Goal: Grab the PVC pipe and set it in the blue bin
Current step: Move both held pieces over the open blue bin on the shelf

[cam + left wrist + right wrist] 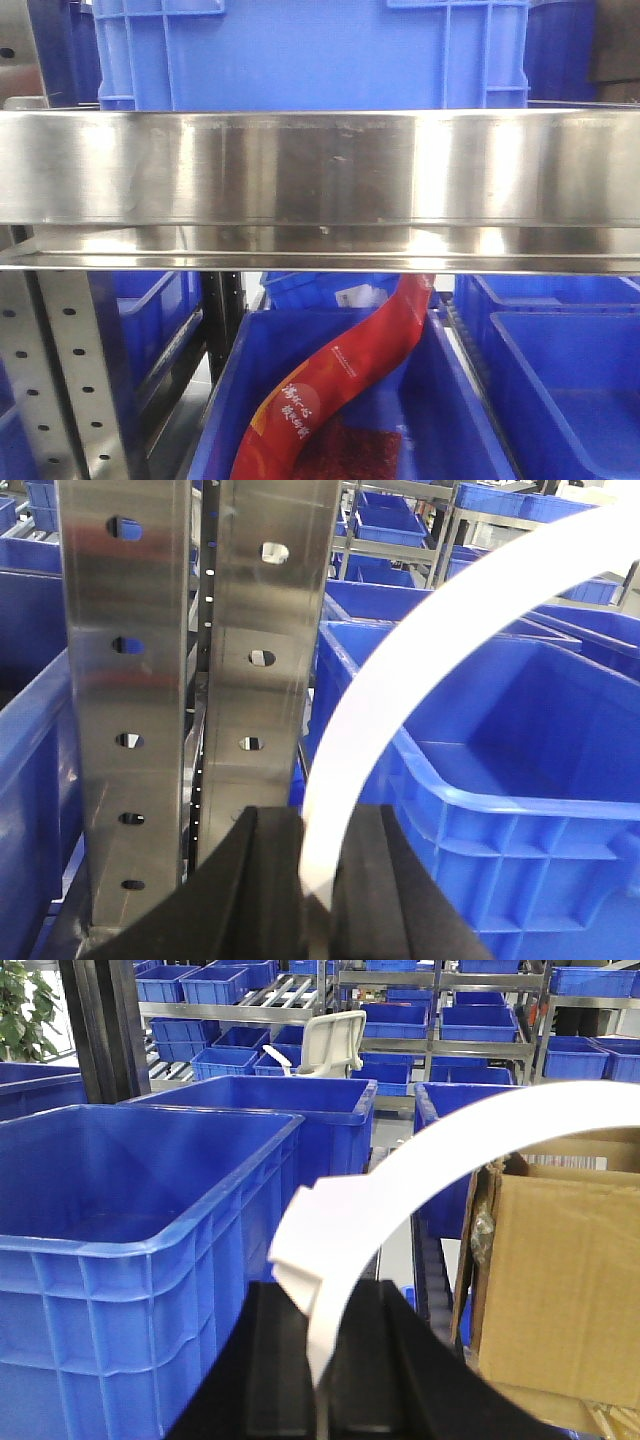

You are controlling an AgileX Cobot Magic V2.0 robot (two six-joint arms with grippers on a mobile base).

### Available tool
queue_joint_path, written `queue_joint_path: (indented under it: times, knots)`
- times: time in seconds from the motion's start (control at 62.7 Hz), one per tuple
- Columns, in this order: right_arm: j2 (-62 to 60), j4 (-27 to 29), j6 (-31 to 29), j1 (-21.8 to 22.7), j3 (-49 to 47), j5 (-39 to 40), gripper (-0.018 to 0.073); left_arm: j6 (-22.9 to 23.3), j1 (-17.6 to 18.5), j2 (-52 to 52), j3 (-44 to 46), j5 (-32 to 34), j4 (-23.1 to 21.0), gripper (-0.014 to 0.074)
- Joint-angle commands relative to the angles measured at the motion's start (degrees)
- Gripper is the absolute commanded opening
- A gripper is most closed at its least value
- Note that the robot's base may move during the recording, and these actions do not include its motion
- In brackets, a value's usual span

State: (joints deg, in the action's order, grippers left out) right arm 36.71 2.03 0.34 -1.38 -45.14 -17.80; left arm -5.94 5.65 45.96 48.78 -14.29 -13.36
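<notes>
Gripping the PVC pipe (400,670) in the closed left jaws, with a similar white arc (450,1145) pinched in the right jaws, we are judging the grab done; dropping it into the blue bin (520,830) alongside is remaining.

Polished steel shelf beam (320,170) spans the frame edge to edge, with a blue crate (310,50) above it. Below: perforated steel upright (60,380) at lower left; open centre bin (455,410), blue, holds a curved red packet (340,375) with printed lettering, its upper end hidden behind the beam. Second blue bin (570,400) just beside it, right
</notes>
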Motion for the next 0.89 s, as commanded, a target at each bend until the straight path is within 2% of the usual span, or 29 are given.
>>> queue_joint_path:
  times: [0.0, 0.303, 0.542, 0.717, 0.877]
  knots:
    - [-0.3, -0.4, -0.3, 0.0, 0.0, 1.6, -0.0167, 0.0, 0.3, -0.4, 0.1, 1.6, -0.5, -0.0111]
    - [-0.3, -0.4, -0.3, 0.0, 0.0, 2.4, -0.0167, 0.0, 0.3, -0.4, 0.1, 1.6, -0.5, -0.0111]
    - [-0.3, -0.4, -0.3, 0.0, 0.0, 8.1, -0.0167, 0.0, 0.3, -0.3, 0.1, 1.7, -0.5, -0.0111]
    - [-0.3, -0.4, -0.3, 0.0, 0.0, 8.8, -0.0167, 0.0, 0.3, 0.0, 0.1, 1.9, -0.5, -0.0111]
    - [0.4, 1.7, 0.0, -0.1, -0.2, 8.8, -0.0167, -1.5, 0.5, 0.8, 1.0, 0.8, -0.4, -0.0111]
